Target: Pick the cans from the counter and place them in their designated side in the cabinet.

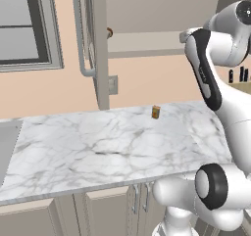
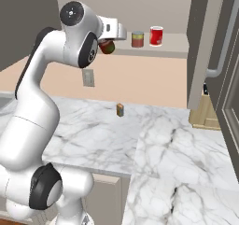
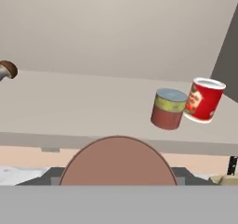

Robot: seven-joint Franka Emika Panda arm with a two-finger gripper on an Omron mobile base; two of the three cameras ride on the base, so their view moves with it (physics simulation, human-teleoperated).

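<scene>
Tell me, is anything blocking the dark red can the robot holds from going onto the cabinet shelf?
Nothing visible blocks it. The gripper holds the dark red can at the shelf edge. Bare shelf lies ahead; the shorter can and bright red can stand off to one side.

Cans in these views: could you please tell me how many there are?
3. The dark red can is in the gripper at the cabinet shelf; the shorter labelled can and the bright red can stand side by side on that shelf.

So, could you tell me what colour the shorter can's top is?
Teal, on the shorter can; hand view shows it best.
</scene>
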